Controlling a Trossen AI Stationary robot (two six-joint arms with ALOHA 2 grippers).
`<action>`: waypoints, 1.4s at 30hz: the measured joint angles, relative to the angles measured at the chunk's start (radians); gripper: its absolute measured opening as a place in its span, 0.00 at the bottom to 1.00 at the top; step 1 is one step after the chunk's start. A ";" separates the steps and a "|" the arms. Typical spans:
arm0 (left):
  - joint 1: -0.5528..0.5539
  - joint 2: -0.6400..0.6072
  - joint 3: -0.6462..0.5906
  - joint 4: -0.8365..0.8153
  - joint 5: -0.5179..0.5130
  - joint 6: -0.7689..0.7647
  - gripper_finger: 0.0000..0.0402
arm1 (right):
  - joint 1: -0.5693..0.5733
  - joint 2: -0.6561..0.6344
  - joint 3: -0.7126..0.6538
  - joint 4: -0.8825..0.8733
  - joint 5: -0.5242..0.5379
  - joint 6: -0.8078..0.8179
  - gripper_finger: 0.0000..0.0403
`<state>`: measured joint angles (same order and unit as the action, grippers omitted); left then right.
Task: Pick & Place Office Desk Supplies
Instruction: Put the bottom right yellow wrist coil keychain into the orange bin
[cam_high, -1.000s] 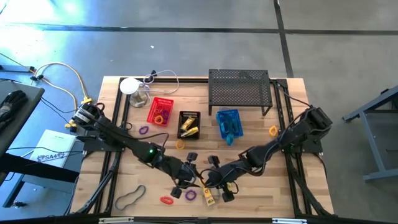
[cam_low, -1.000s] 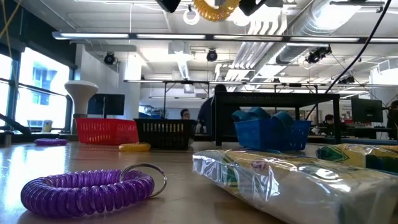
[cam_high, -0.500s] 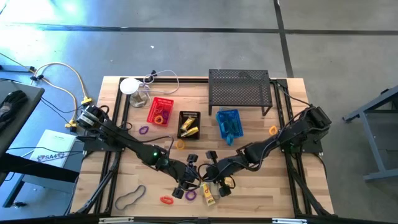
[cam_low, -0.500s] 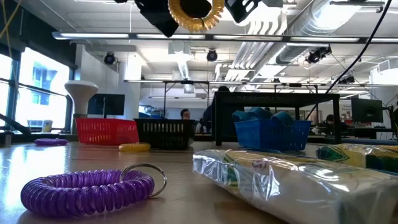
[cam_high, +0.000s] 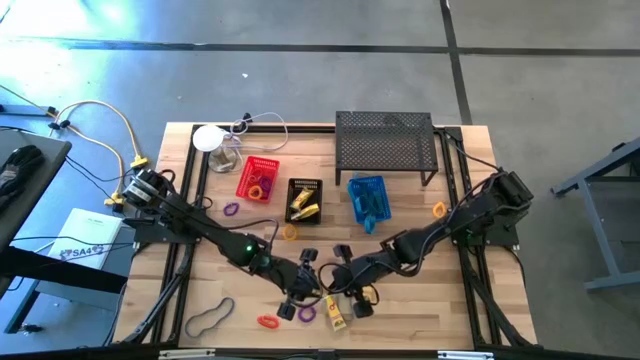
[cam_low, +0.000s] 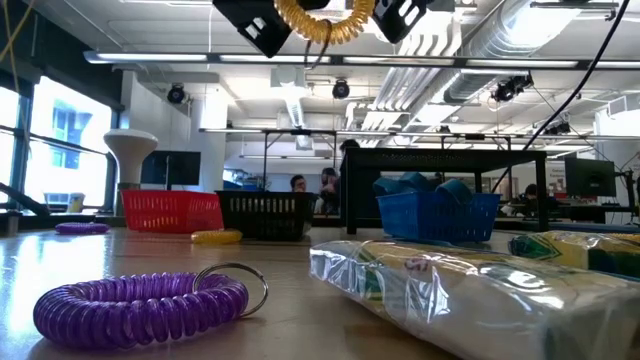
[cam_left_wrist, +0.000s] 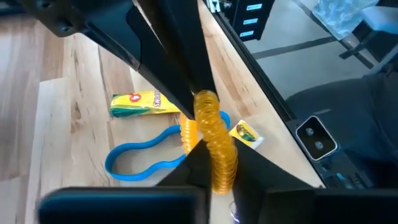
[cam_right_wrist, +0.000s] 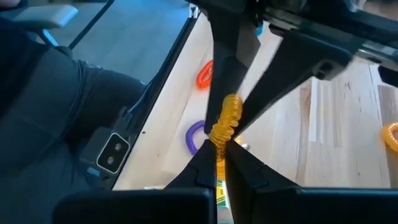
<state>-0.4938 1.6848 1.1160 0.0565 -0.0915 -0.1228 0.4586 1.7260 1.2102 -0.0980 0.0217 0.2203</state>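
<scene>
A yellow coil ring (cam_low: 322, 20) hangs in the air over the near middle of the table, between my two grippers. My left gripper (cam_left_wrist: 219, 165) comes at it from the table's left and is shut on it. My right gripper (cam_right_wrist: 219, 152) comes from the right and is shut on its other side. In the high view the two grippers meet, left (cam_high: 308, 287) and right (cam_high: 338, 284). Below them a purple coil ring (cam_low: 140, 305), a crayon packet (cam_low: 470, 290) and a blue band loop (cam_left_wrist: 143, 155) lie flat on the wood. My left gripper pinches one side of the ring's coil (cam_left_wrist: 217, 149) between its two fingers, slanting down from the table's left. The ring is lifted clear of the table. My right gripper pinches the opposite side of the coil (cam_right_wrist: 221, 134) at its fingertips, slanting down from the table's right. The ring stands up between the two grippers.
A red basket (cam_high: 257, 178), a black basket (cam_high: 304, 200) and a blue basket (cam_high: 366, 201) stand mid-table before a black mesh shelf (cam_high: 385, 143). A red ring (cam_high: 267, 321), a dark band loop (cam_high: 208, 317) and other small rings (cam_high: 231, 210) (cam_high: 439, 210) lie scattered.
My left gripper has sunk a little toward the yellow ring and taken hold of it, while my right gripper kept its hold. The ring has come slightly lower and toward the table's left, and stays clear of the table.
</scene>
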 joint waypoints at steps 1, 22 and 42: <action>0.000 0.000 0.000 0.000 0.000 0.000 0.05 | 0.002 0.000 0.000 0.000 0.000 0.015 0.02; 0.000 -0.108 0.002 -0.408 0.040 -0.231 0.04 | 0.105 0.099 0.001 -0.271 0.084 0.715 0.52; 0.141 -0.373 0.003 -1.342 -0.058 -0.789 0.04 | 0.256 0.087 0.000 -0.793 0.923 1.198 0.51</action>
<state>-0.3527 1.3120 1.1187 -1.2850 -0.1498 -0.9113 0.7149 1.8133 1.2098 -0.8908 0.9444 1.4180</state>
